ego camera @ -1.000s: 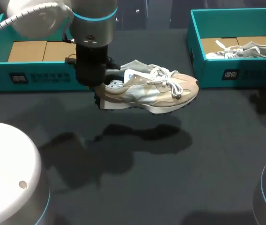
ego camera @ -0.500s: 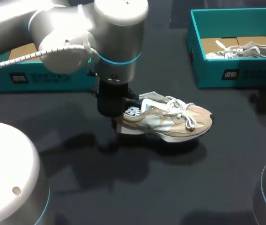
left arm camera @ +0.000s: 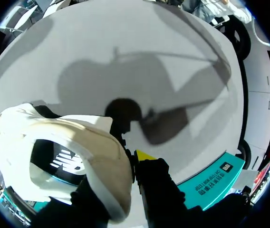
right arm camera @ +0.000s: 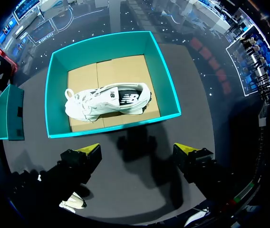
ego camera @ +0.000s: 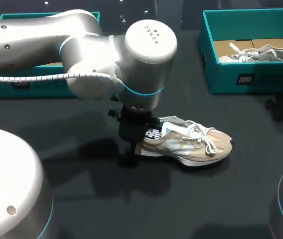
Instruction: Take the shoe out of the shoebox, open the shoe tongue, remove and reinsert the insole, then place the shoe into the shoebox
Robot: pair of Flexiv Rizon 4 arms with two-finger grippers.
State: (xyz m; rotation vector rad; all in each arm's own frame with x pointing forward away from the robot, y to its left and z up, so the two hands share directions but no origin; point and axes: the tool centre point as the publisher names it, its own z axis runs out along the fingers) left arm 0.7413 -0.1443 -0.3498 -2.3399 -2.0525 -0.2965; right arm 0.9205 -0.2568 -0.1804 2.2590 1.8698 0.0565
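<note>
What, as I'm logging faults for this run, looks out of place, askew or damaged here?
Nothing stands out. The beige shoe hangs sole-down just above the table, its heel gripped by the left fingers. The white shoe lies inside the right shoebox.

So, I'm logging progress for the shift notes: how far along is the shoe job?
Done: the beige shoe is out of the left shoebox, above the table's middle. In hand: the left pincer grips its heel. Left: tongue, insole out and in, reboxing.
</note>
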